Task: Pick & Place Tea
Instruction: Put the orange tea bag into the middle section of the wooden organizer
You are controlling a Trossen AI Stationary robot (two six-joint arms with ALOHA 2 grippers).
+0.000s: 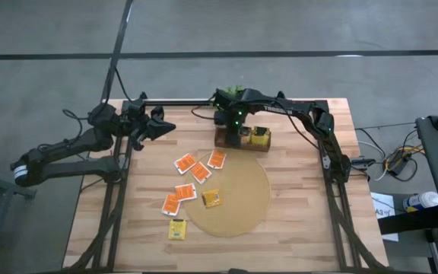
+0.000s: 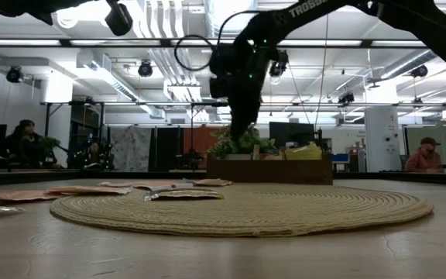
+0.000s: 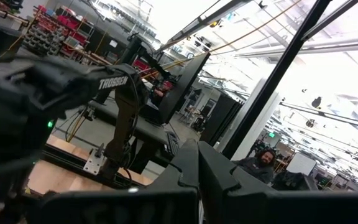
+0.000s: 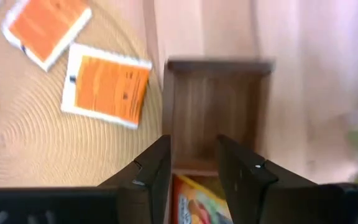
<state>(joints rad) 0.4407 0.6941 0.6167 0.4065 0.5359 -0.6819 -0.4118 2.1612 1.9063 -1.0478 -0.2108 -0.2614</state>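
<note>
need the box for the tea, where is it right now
In the high view the wooden box sits at the table's far edge, just beyond the round mat, with the right gripper hovering over it.

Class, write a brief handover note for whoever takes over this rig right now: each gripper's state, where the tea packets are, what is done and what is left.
Right gripper: over the wooden box at the table's back, fingers slightly apart, nothing between them.
Left gripper: parked at the back left, raised.
Done: yellow packets sit in the box.
Left: seven packets lie loose. Orange ones lie at the mat's left edge, one yellow on the mat, one yellow on the table.
</note>
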